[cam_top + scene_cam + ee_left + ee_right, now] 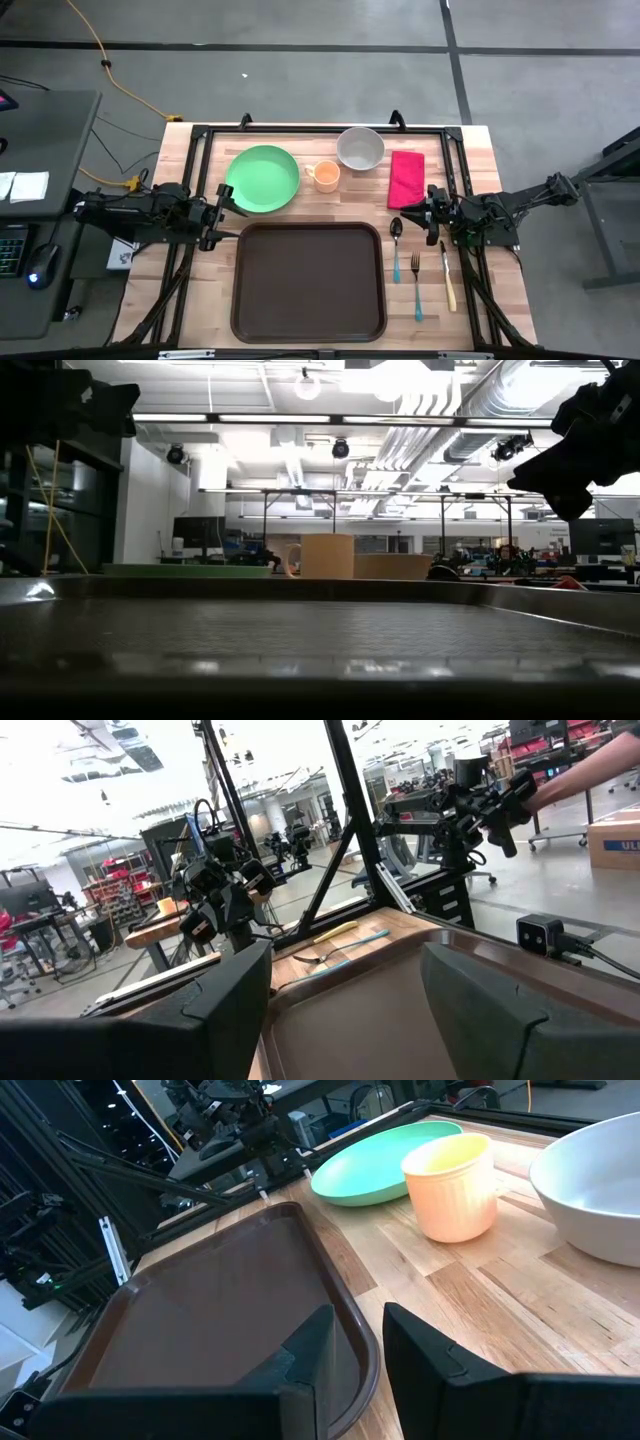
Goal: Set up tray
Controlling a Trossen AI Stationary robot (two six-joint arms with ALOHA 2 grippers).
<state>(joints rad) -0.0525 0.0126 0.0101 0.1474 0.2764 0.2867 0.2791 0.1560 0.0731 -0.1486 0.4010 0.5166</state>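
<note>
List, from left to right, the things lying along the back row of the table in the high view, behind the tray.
Green plate → orange cup → grey bowl → red napkin.

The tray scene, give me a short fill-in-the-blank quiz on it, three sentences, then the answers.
1. The brown tray lies on the wooden table and holds ____ items.
2. The cup stands between the green plate and the ____.
3. Beside the tray's right edge lie a spoon, a ____ and a knife.
4. The napkin next to the white bowl is ____ in colour.

Missing words: no; bowl; fork; red
</note>
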